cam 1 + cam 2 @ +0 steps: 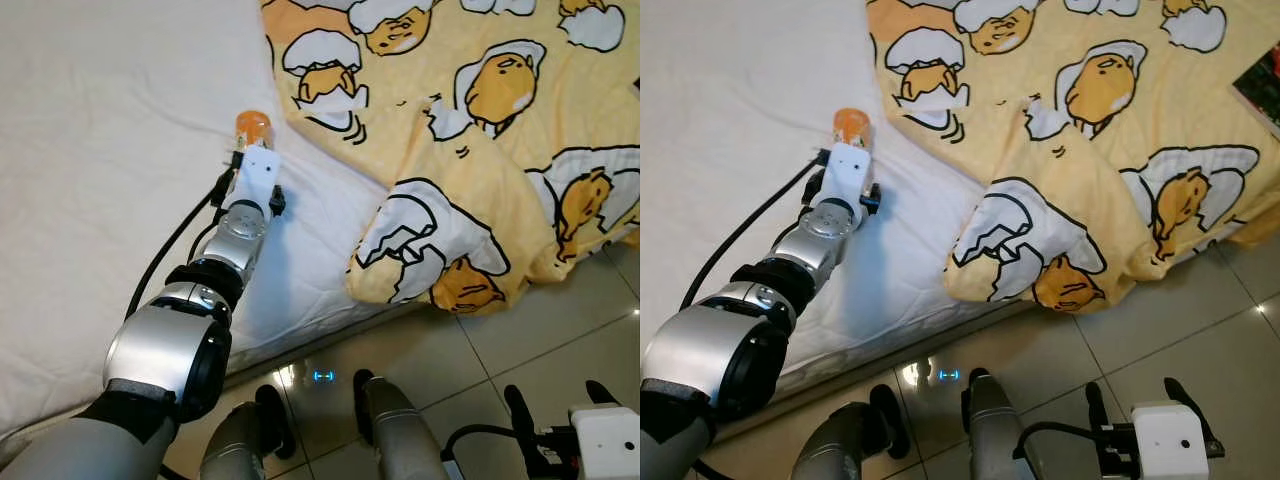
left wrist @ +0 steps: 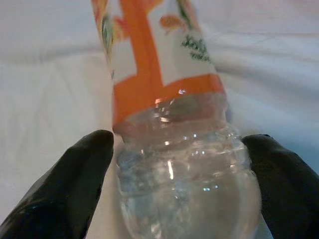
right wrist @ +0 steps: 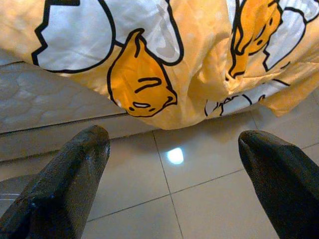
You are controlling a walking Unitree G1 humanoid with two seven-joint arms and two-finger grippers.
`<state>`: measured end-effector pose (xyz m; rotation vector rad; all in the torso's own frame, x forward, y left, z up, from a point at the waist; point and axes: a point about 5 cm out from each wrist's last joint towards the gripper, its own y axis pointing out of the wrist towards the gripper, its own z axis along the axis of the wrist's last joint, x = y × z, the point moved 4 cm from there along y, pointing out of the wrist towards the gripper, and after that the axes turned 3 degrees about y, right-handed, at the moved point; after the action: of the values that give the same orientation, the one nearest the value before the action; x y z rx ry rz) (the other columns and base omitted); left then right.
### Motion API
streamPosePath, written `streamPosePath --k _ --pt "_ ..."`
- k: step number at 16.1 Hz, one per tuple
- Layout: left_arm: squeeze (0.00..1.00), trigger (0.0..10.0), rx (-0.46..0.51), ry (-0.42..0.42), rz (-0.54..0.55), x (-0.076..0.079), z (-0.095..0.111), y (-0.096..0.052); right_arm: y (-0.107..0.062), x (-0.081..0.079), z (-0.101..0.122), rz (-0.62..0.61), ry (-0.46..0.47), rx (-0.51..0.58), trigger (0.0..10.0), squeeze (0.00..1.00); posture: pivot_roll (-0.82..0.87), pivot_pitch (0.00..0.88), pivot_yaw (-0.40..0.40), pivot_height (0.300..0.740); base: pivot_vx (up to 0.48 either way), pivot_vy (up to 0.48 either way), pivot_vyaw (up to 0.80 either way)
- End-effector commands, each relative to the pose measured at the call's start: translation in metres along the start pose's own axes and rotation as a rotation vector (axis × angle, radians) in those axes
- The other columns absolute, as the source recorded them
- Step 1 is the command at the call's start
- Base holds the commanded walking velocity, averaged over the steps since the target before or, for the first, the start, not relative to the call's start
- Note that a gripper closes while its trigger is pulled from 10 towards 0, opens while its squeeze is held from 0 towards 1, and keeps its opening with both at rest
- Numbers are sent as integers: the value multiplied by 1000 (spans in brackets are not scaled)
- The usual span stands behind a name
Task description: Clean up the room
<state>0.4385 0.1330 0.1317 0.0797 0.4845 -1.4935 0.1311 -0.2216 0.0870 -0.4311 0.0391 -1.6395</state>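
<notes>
One bottle (image 2: pixel 174 149) on bed (image 1: pixel 100 150), at 12 o'clock of left gripper (image 2: pixel 179 164); spread jaws flanking, not yet pinching; closing next; right gripper (image 3: pixel 174 149) idle, spread.

Clear plastic bottle (image 2: pixel 174 149), orange-and-white label, lying on white bed sheet (image 1: pixel 100 150)

The only writing I can see is small dark print on the orange-and-white label of the clear plastic bottle (image 2: pixel 169 114) between my left gripper's (image 2: pixel 174 174) fingers, and it is too blurred to read
</notes>
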Motion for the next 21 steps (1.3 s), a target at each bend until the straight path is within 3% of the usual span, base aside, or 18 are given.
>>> streamPosePath --k 1,2,3,7,10,14,15,16,20,21 --pt "0 10000 -64 -41 -22 7 -16 -2 -5 3 -5 -8 -7 -35 10000 0 -528 347 26 723 0 0 0" --pt "0 10000 -70 -53 -33 10 -17 -2 -5 2 -5 -8 -6 -35 10000 0 -528 346 25 723 0 0 0" --pt "0 0 -73 -61 -57 17 -17 -4 -2 2 -5 -6 -5 -32 10000 0 -526 340 24 723 0 0 0" --pt "0 0 -59 -82 -105 27 -12 -5 11 4 -3 -10 5 -16 10000 0 -505 315 24 723 0 0 0" --pt "0 0 -98 -88 -161 35 -23 -7 27 -6 0 22 24 8 10000 0 -468 296 20 723 0 0 0" --pt "0 0 -121 -201 -173 35 -28 -8 49 -10 7 51 22 48 10000 0 -432 258 23 723 0 0 0" --pt "0 0 -54 -239 -167 29 -12 -5 63 -13 14 59 25 85 10000 0 -413 237 30 723 0 0 0" --pt "0 0 -32 -240 -167 28 -7 -4 66 -13 15 60 26 92 10000 0 -403 226 34 723 0 0 0" --pt "0 0 260 -192 -169 10 54 -5 110 -24 30 40 91 167 10000 0 -302 104 64 723 0 0 0" --pt "0 0 274 -191 -168 9 57 -5 112 -25 32 41 95 174 10000 0 -302 104 64 723 0 0 0"
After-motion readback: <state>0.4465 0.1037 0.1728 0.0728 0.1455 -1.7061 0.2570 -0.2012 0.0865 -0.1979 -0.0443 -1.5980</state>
